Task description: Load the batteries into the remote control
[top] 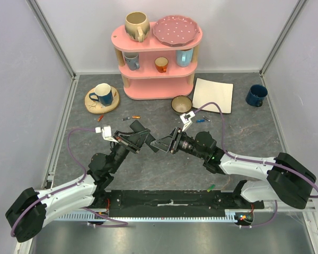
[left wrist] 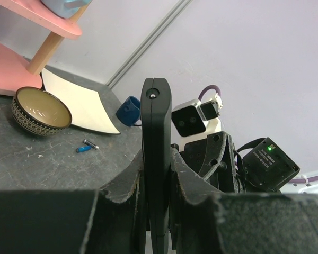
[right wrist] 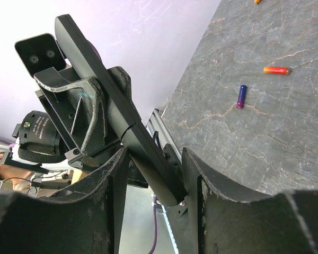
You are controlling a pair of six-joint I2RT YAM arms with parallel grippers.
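My left gripper (top: 142, 137) (left wrist: 156, 159) is shut on the black remote control (left wrist: 156, 127), which it holds edge-on above the table's middle. My right gripper (top: 165, 144) (right wrist: 156, 159) faces it. The remote's free end (right wrist: 148, 159) lies between the right fingers (right wrist: 193, 180), with a gap on one side. In the top view the remote is hard to tell from the black fingers. Batteries lie loose on the table: a blue one (left wrist: 83, 149) next to a dark one by the bowl, a purple one (right wrist: 241, 97), an orange one (right wrist: 276, 70), and a green one (top: 211, 187) near the arm bases.
A pink shelf (top: 156, 79) with mugs and a plate stands at the back. A blue mug on a round coaster (top: 102, 98) is at the left, a bowl (top: 181, 103) and white sheet (top: 213, 94) in the middle, and a blue mug (top: 256, 95) at the right.
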